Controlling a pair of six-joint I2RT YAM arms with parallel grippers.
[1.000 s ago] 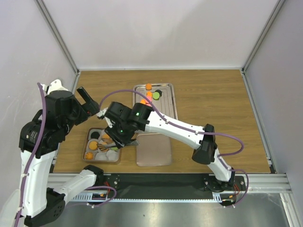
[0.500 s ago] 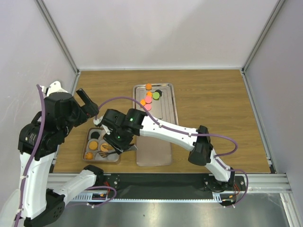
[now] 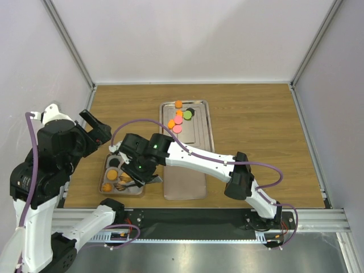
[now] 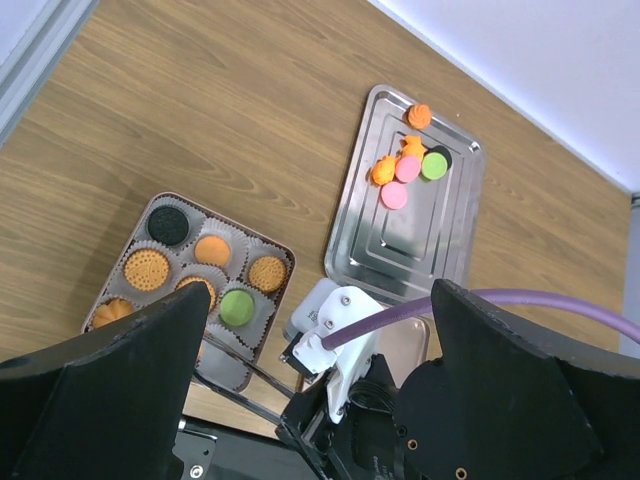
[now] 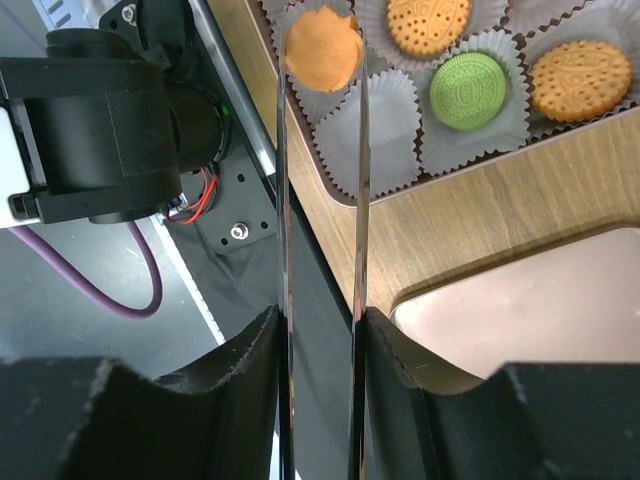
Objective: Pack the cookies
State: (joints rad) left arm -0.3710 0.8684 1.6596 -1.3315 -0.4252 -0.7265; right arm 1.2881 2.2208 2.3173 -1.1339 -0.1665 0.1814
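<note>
Stands on a wooden table (image 3: 256, 142), with all the work in the left and centre of the top view. Stretches the right arm from lower right across to lower left, probably because the box lies far from its base. Parks the left gripper (image 4: 320, 305) high at the left edge, jaws spread wide and empty, apparently to keep clear. Keeps loose cookies (image 3: 178, 119) clustered on the steel tray (image 3: 200, 133) at upper centre: orange, pink, green, black. Holds more, one per white paper cup, in the box (image 4: 230, 222) at lower left. Pinches one orange cookie (image 5: 322, 45), flat, round and faintly scalloped, edge to edge in metal tongs held by the right gripper (image 5: 321, 60) over a cup, seemingly for lowering in; cannot tell whether touching yet.
</note>
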